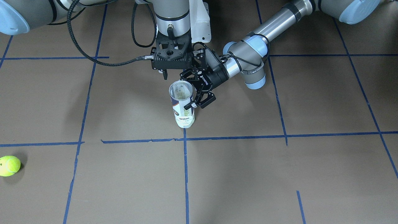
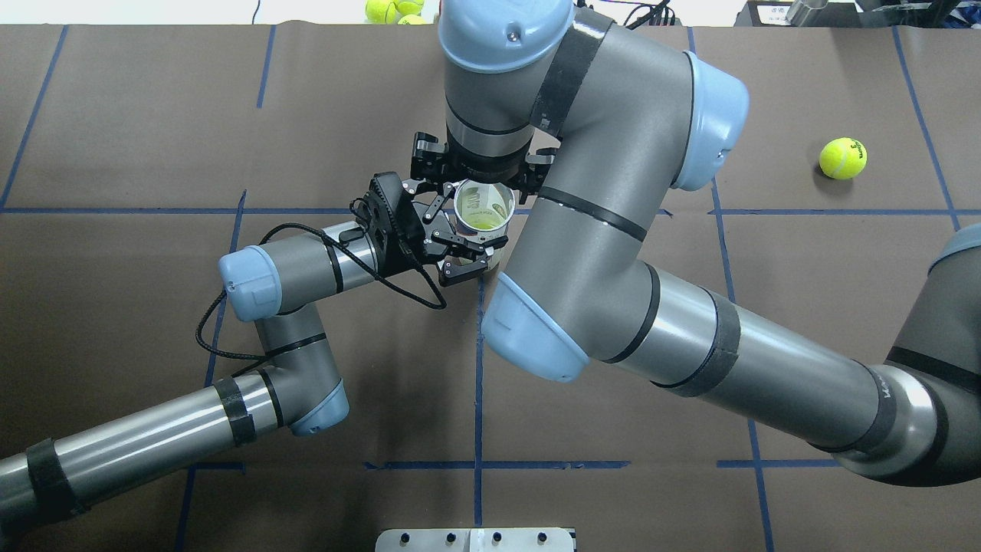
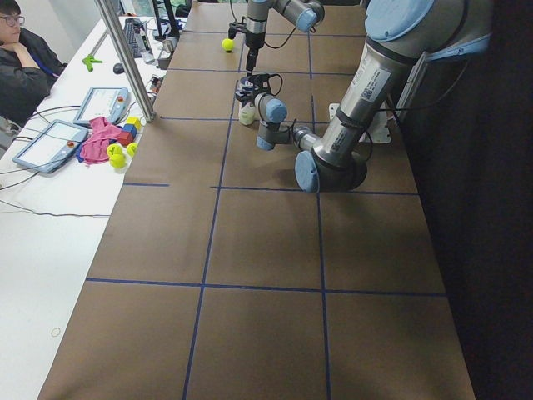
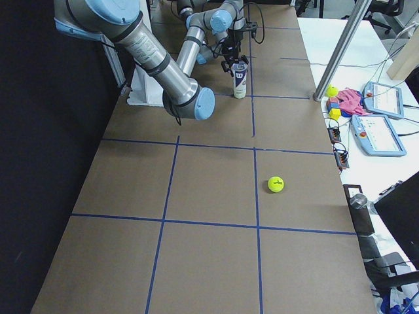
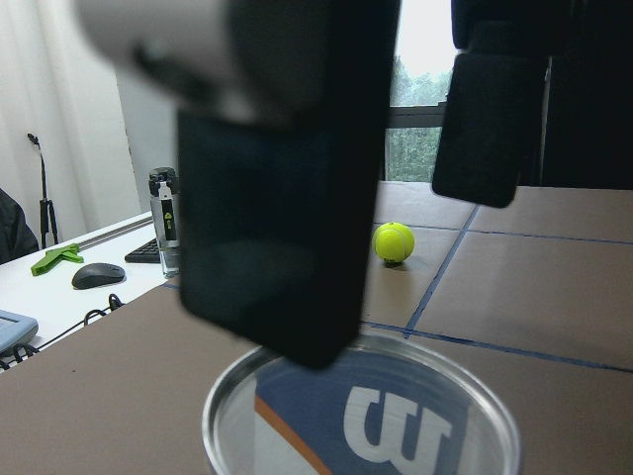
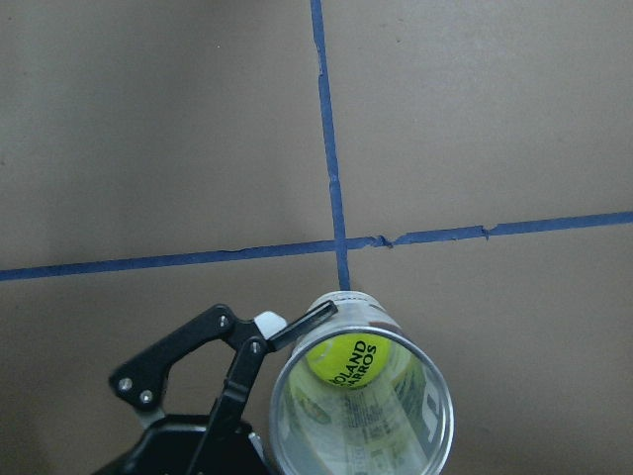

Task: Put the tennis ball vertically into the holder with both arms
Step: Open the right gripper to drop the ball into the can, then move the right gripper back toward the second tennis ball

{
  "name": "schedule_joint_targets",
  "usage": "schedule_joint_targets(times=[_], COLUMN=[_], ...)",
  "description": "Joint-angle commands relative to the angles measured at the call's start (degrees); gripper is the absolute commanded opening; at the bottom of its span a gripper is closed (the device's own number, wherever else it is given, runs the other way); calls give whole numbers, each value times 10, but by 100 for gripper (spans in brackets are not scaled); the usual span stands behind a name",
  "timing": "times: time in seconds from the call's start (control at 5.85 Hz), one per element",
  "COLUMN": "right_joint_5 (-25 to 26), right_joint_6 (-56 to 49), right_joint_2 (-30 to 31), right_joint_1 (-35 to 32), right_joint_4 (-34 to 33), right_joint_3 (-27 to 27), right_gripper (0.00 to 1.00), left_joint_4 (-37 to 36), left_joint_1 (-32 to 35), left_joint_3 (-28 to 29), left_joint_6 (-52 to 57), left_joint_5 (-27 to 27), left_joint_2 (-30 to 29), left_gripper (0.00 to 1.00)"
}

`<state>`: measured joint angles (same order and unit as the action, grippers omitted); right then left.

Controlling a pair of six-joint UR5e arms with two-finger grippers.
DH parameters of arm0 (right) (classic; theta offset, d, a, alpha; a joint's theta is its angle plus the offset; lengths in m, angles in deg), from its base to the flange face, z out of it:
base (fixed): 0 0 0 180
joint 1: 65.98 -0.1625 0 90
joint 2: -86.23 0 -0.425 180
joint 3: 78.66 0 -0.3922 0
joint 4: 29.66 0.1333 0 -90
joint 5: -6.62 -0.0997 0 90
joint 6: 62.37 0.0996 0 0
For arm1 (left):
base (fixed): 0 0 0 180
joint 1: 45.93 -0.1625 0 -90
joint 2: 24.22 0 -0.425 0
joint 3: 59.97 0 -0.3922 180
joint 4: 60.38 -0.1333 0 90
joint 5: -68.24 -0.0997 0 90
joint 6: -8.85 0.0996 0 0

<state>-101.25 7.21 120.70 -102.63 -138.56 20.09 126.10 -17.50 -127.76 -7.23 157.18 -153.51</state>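
Well, closest to the front camera, a loose ball (image 1: 9, 165) sits alone on the brown table (image 1: 279, 174), well apart from the rest. Further in, the holder (image 1: 182, 105) stands straight up. Looking down its mouth, a ball inside (image 6: 346, 361) rests at the bottom. So I think one ball is done, and putting the loose one in is left. The left gripper (image 1: 195, 95) squeezes the holder's side near the top. Just above the mouth, the right gripper (image 5: 386, 277) hangs with fingers spread wide and nothing in them. The holder is a smooth, see-through plastic tube with a shiny metal ring on top. Both balls look round and fuzzy. The table looks flat and papery, with blue tape lines (image 1: 186, 174). Farthest back, the arms (image 1: 279, 21) are grey tubes with light-blue caps.
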Motion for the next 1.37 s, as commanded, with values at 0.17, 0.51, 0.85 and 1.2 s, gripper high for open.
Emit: schedule_joint_targets(times=[0.17,0.51,0.85,1.2], right_joint_5=[-82,-102,-126,-132], right_joint_6=[-130,-284,-393,-535], right_joint_2=[47,115,195,243], right_joint_1=[-88,-160,-216,-271], right_joint_4=[1,4,66,74], right_joint_3=[1,1,-3,-35], right_gripper=[99,99,99,99], left_joint_4=[1,2,1,1], left_joint_1=[1,3,6,6], left_joint_3=[-1,-1,-1,-1], left_joint_6=[0,-1,-1,-1], left_joint_5=[0,-3,-4,-4], left_joint_2=[0,0,3,4], left_gripper=[87,87,87,87])
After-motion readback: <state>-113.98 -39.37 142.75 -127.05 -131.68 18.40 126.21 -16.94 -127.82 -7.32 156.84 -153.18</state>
